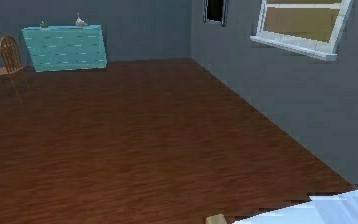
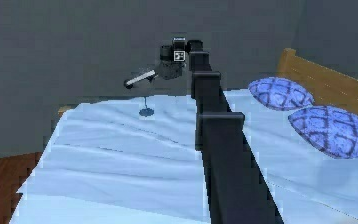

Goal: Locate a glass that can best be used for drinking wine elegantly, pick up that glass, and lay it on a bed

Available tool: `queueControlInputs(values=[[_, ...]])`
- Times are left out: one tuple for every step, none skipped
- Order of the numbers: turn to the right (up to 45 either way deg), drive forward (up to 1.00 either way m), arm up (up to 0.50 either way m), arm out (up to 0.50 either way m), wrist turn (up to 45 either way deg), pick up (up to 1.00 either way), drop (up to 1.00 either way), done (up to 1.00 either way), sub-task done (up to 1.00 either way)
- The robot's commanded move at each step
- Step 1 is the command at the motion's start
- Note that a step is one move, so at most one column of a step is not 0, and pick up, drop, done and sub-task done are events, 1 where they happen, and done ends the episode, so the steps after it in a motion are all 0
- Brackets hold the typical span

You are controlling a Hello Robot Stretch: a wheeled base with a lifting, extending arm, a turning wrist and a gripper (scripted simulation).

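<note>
In the arm side view, the robot's arm [image 2: 222,140], a dark square bar, rises from the bottom edge and slants up and out across a bed [image 2: 107,165] covered in a rumpled pale blue sheet. At the arm's far end are two small white squares [image 2: 179,52] with black marks. Left of them sits the dark pincer [image 2: 133,80], its two thin fingers slanting down toward the picture's left, above the bed's far edge. How the fingers are set cannot be told. Just below the fingertips is a small dark stemmed shape [image 2: 147,109], a thin stalk with a round foot, too small to name for certain as the glass. It lies near the bed's far edge, well away from the pillows and somewhat nearer the foot end. Whether it rests on the sheet or hangs from the pincer cannot be told, so neither can whether the pincer holds anything. Two blue patterned pillows [image 2: 280,93] lie at the head end before a wooden headboard [image 2: 322,78], and a grey wall [image 2: 67,40] stands behind. The forward view shows a wide dark wooden floor [image 1: 157,130], a teal dresser [image 1: 65,48] against the far wall with small items on top, a wooden chair [image 1: 2,62] at the left edge, a white-framed window [image 1: 302,25] on the right-hand wall, and a pale blue corner of the bed at the bottom right.
</note>
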Motion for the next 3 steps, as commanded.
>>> queueControlInputs(values=[[0.0,0.0,0.0,0.0,45.0,0.0,0.0,0.0,0.0],[0.0,0.0,0.0,0.0,45.0,0.0,0.0,0.0,0.0],[0.0,0.0,0.0,0.0,6.0,0.0,0.0,0.0,0.0]])
